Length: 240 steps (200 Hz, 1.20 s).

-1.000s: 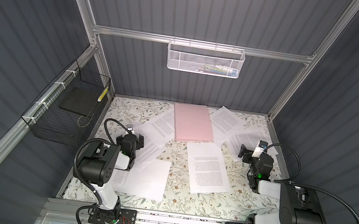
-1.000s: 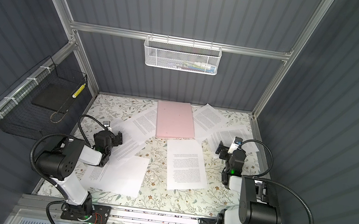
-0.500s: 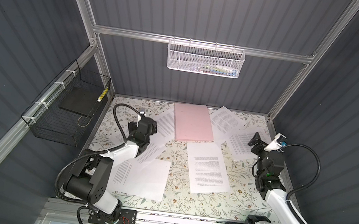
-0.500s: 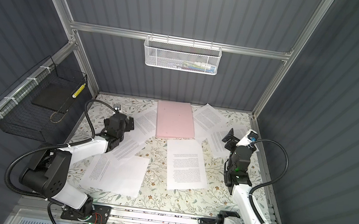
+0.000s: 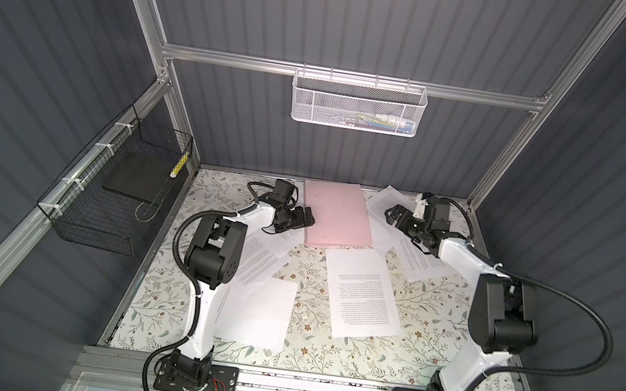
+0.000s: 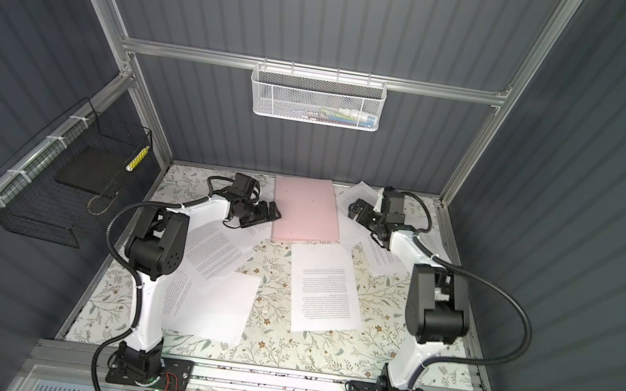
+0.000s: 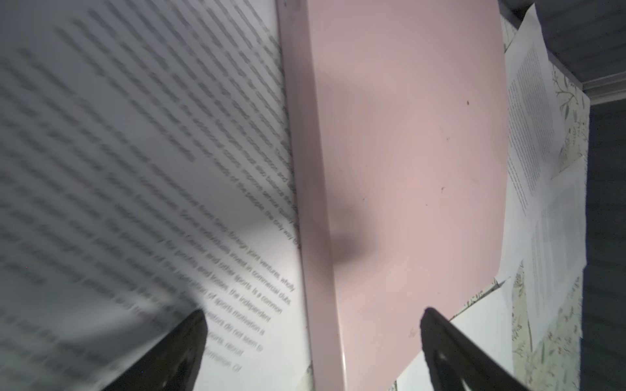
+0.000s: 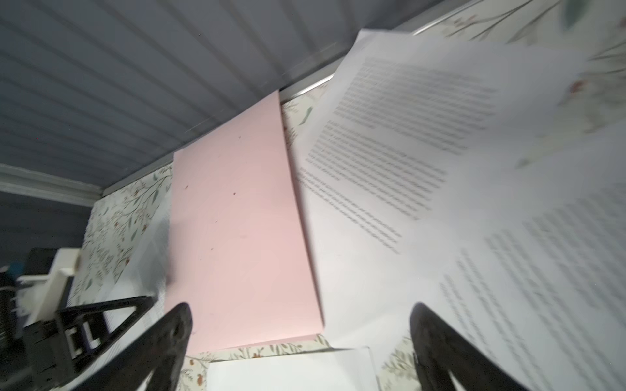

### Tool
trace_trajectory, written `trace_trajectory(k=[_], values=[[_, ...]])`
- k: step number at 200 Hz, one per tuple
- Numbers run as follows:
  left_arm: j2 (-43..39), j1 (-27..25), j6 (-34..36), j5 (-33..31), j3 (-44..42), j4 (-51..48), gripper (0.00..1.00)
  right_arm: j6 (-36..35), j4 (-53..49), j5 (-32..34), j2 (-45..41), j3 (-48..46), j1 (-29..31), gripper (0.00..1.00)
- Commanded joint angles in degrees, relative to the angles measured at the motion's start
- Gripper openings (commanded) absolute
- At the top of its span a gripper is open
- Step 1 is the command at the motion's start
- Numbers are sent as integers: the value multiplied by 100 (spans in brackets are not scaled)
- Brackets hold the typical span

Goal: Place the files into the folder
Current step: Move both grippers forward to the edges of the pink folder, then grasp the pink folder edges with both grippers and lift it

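Note:
The pale pink folder lies shut and flat at the back middle of the table. Several white printed files lie scattered around it: one in front, two at the left, others at the right. My left gripper is open just over the folder's left edge. The left wrist view shows that gripper astride the folder's spine edge, beside a sheet. My right gripper hovers open near the folder's right edge, above sheets.
A white mesh basket hangs on the back wall. On the left wall, a black wire basket holds a flat black slab. The back wall stands right behind the folder. The table has a floral cloth.
Both arms have stretched from the front of the table to the back, the left to the folder's left edge and the right to its right side. Both grippers stayed open.

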Motion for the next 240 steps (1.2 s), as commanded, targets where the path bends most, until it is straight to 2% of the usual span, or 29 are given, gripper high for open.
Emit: trace_trajectory(k=[1, 31, 74, 106, 187, 240], values=[[283, 104, 34, 911, 608, -556, 96, -55, -711, -1005, 596, 534, 124, 99], [682, 231, 54, 1152, 1026, -713, 92, 72, -703, -1209, 1140, 909, 191, 99], [1036, 251, 79, 1541, 1250, -720, 75, 272, -548, -1525, 1575, 1095, 218, 99], [1093, 268, 76, 1463, 1240, -773, 69, 312, -600, -1724, 1880, 1328, 227, 99], [1234, 277, 159, 1425, 1351, -899, 67, 462, -587, -2313, 2481, 1949, 306, 99], [1390, 277, 165, 1443, 1387, -933, 67, 456, -305, -2467, 2141, 1695, 332, 98]])
